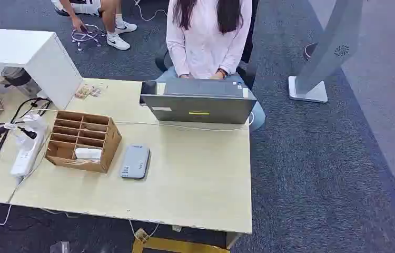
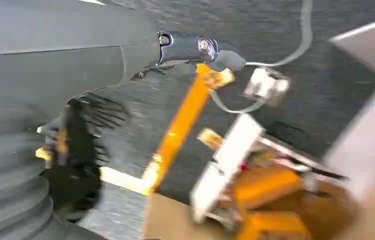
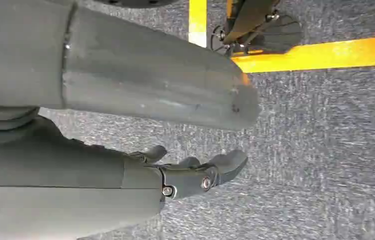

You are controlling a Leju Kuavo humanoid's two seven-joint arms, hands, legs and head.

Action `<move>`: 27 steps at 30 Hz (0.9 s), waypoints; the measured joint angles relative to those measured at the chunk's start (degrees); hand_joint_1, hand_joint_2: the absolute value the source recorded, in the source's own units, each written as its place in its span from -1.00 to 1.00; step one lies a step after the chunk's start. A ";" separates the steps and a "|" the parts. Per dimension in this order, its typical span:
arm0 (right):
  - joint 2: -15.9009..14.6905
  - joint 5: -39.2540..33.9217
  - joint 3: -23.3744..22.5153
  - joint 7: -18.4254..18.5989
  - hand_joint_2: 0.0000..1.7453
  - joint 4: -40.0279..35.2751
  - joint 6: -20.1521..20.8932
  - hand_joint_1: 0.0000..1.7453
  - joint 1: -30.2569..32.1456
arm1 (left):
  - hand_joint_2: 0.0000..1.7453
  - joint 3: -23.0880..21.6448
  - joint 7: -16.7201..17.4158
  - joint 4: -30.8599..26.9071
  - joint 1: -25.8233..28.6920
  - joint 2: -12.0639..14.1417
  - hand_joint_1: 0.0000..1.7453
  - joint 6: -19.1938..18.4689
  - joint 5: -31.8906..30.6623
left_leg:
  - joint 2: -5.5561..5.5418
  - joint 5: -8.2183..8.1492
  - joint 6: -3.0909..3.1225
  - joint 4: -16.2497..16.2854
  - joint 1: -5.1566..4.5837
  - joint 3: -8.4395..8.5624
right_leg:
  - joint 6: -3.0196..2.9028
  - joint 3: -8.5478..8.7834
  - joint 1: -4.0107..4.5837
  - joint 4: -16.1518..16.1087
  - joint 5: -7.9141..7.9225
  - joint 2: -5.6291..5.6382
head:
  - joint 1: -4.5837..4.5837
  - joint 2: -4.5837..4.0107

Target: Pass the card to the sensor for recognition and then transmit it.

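Observation:
A white card lies in a front compartment of the brown wooden organizer on the left half of the table. Just right of the organizer lies the flat grey sensor. My left hand hangs low beside the table over grey carpet, its fingers stretched out with nothing in them; the picture is blurred. My right hand also hangs above the carpet, thumb and fingers apart and holding nothing.
A person sits at the table's far side behind a grey laptop. A white power strip with cables lies at the left, a white box behind it. Yellow tape is stuck to the floor by the light wooden table.

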 joint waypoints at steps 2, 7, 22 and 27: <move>0.37 0.83 -0.61 0.33 -1.00 0.26 -0.70 -1.00 -0.09 | 1.00 0.00 -0.94 -3.52 1.15 -0.87 -1.00 -0.85 1.14 | 0.01 0.00 0.00 0.00 0.01 0.01 | 0.00 0.00 0.00 0.00 0.00 0.01 | -0.02 0.00; 1.03 2.25 -1.88 0.87 -1.00 0.92 -1.97 -1.00 -0.30 | 1.00 -0.33 -2.49 -11.17 3.88 -2.47 -1.00 -1.35 3.58 | 0.01 0.00 0.00 0.00 0.02 0.01 | 0.00 0.00 0.03 0.00 0.00 0.00 | -0.02 0.00; 3.17 7.23 -6.42 2.43 1.00 2.66 -6.79 -1.00 -0.92 | 1.00 -7.26 -8.89 -40.66 14.24 -8.02 -1.00 -4.74 12.54 | -0.01 0.00 0.00 0.00 0.03 0.01 | 0.00 0.01 0.08 0.00 0.00 -0.02 | -0.02 0.00; 3.74 8.85 -7.67 2.58 1.00 3.12 -8.07 -1.00 -1.09 | 1.00 -9.42 -10.60 -50.47 16.49 -9.57 -1.00 -7.08 14.93 | -0.01 0.00 -0.01 0.00 0.03 0.02 | 0.00 0.02 0.08 0.00 0.00 -0.02 | -0.02 0.00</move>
